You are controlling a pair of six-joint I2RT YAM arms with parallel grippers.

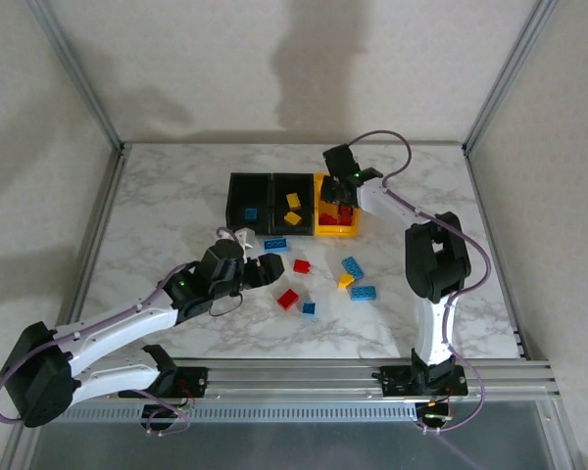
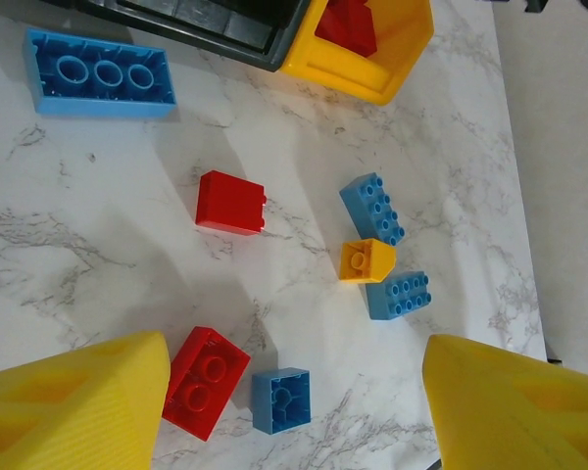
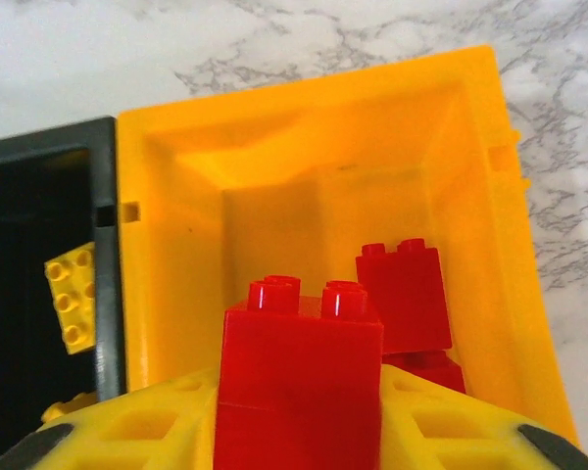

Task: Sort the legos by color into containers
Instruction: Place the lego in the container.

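Now, with right pincer gripping red brick above far-right yellow-orange bin, lower among reds before releasing; leave open, empty left pincer over loose legos on desk

White marble-look tabletop w/ alu frame posts, plain beige walls, soft shadows.

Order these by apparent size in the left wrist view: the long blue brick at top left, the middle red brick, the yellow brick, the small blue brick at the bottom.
1. long blue brick
2. middle red brick and small blue brick: they look alike, not ranked
3. yellow brick
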